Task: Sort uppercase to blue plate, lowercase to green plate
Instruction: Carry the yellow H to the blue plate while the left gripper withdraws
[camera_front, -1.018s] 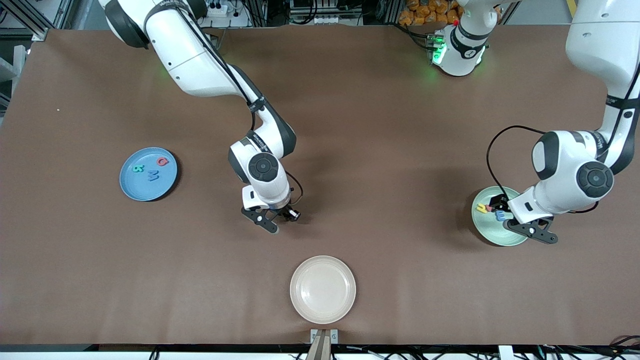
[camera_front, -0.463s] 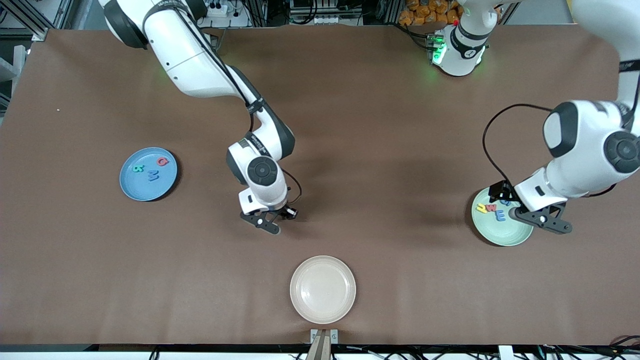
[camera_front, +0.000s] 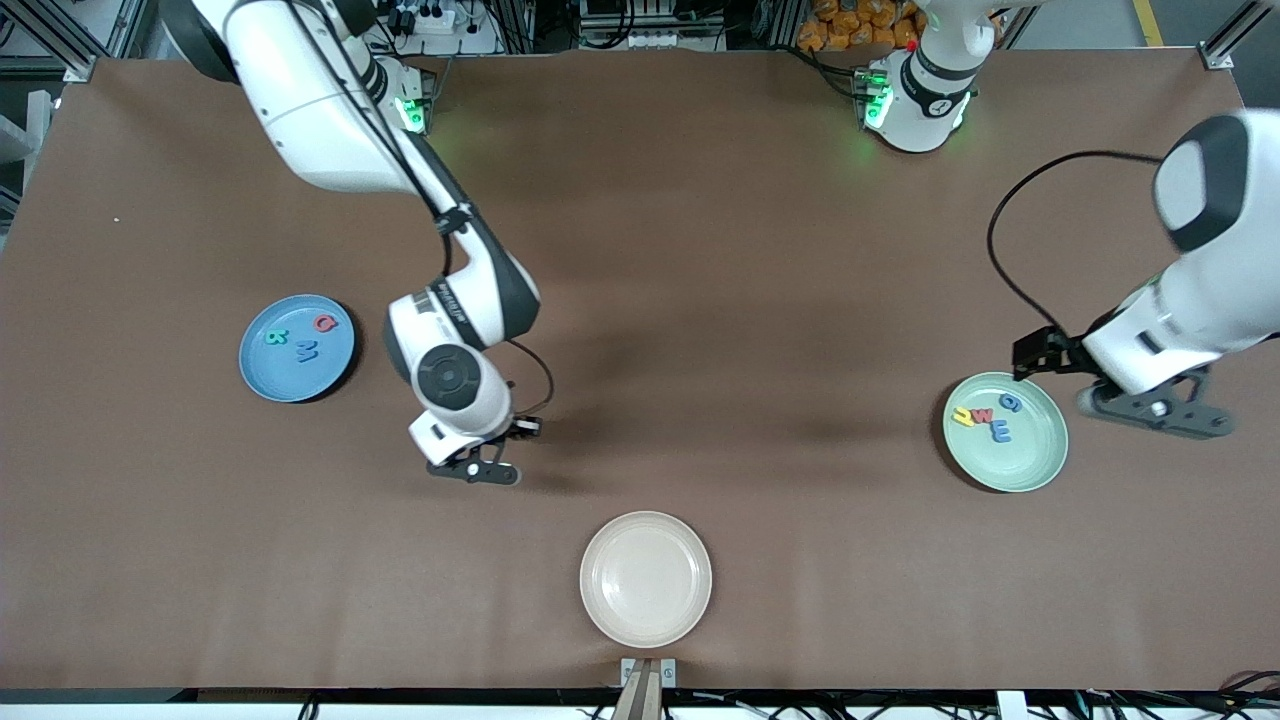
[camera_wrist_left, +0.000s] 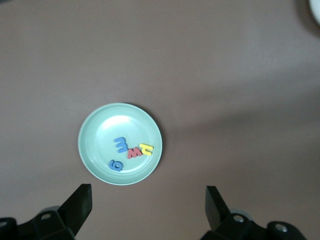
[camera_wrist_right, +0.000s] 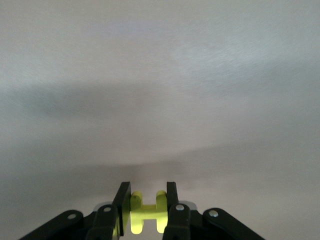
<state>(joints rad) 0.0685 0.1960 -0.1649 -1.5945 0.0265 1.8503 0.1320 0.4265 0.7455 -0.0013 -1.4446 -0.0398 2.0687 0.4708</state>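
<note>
My right gripper (camera_wrist_right: 146, 195) is shut on the yellow H (camera_wrist_right: 145, 214), one finger on each upright. In the front view this gripper (camera_front: 478, 470) hangs over bare table between the blue plate (camera_front: 272, 376) and the beige plate, and the H is hidden there. The blue plate holds a red Q (camera_front: 325, 323), a teal R (camera_front: 276, 337) and a blue M (camera_front: 307, 351). The green plate (camera_front: 1032, 458) holds a blue g (camera_front: 1010, 403), a red w (camera_front: 984, 414), a yellow hooked letter (camera_front: 965, 416) and a blue e-like letter (camera_front: 1000, 432). My left gripper (camera_front: 1155, 412) hangs open and empty just off that plate's rim (camera_wrist_left: 89, 145).
An empty beige plate (camera_front: 646, 578) lies near the table's front edge, at the middle. A small metal bracket (camera_front: 648, 672) sits on that edge just below it. Brown tabletop stretches between the three plates.
My right arm has carried the yellow H toward the blue plate's end of the table. My left arm has drawn off the green plate, uncovering its letters.
</note>
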